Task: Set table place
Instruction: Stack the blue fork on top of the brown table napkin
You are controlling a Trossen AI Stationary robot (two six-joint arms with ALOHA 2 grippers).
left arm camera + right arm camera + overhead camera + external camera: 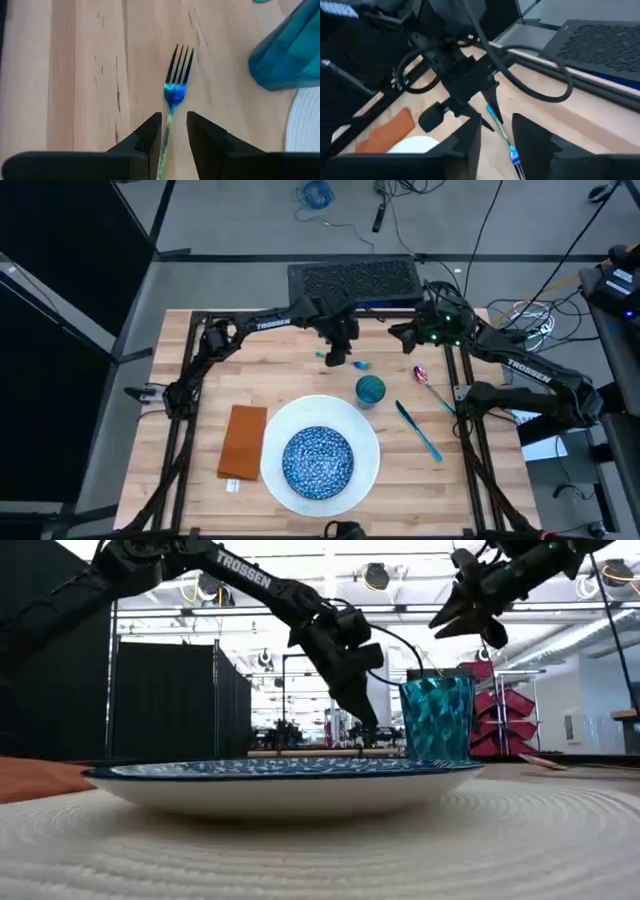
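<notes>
Plate point(372, 455), bowl point(318, 460), napkin point(243, 441), cup point(370, 390), knife point(418, 430) and spoon point(430, 386) lie placed; left tool point(337, 357) straddles the fork point(176, 82) on the tabletop point(200, 350) behind the cup; right tool point(405, 334) hovers, fingers apart

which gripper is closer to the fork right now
Left. The left gripper is right at the fork, its fingers either side of the handle. The right gripper hangs off to the side, raised above the table.

The light-wood surface point(200, 480) carries a white plate point(368, 452) and an orange napkin point(243, 441). A teal cup point(370, 390), knife point(418, 430) and spoon point(428, 383) also lie on it.
</notes>
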